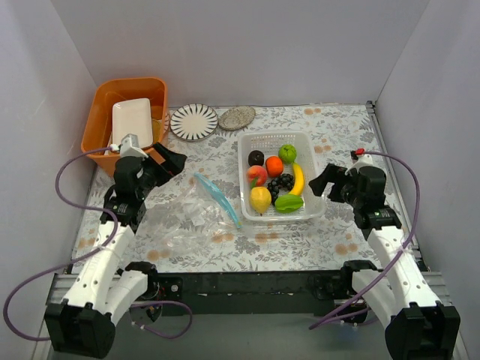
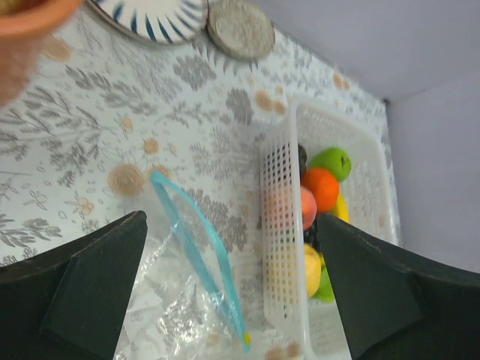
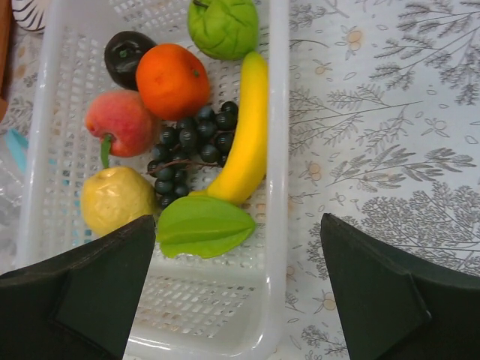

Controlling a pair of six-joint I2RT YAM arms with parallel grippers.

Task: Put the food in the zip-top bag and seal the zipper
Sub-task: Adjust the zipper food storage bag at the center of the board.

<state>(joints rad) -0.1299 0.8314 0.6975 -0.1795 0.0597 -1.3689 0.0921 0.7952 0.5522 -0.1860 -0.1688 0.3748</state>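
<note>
All the food sits in the white basket (image 1: 319,146) at the middle right of the top view. None of it is in the bag (image 1: 184,221), which lies flat on the counter (image 1: 337,247) just left of the basket. The zipper (image 1: 218,199) runs on a slant from upper left to lower right, and its lower end is close to the basket's near left corner. In the left wrist view its two blue strips part a little, so the mouth seems slightly open toward the basket.

The right gripper (image 1: 321,184) hangs just right of the basket, released, jaws wide apart, holding nothing. In its wrist view the star fruit (image 3: 204,226) lies between the fingers, with the lemon (image 3: 116,199) to its left and the banana (image 3: 244,142) above it. The banana's long axis goes up the frame, along the basket's right wall. This arm is clearly the nearer one to the food, so I think the first pick belongs to it.

The left gripper (image 1: 177,162) is also released and empty, near the upper end of the zipper. It is the nearer one to the bag and could, I judge, hold the mouth open.
</note>
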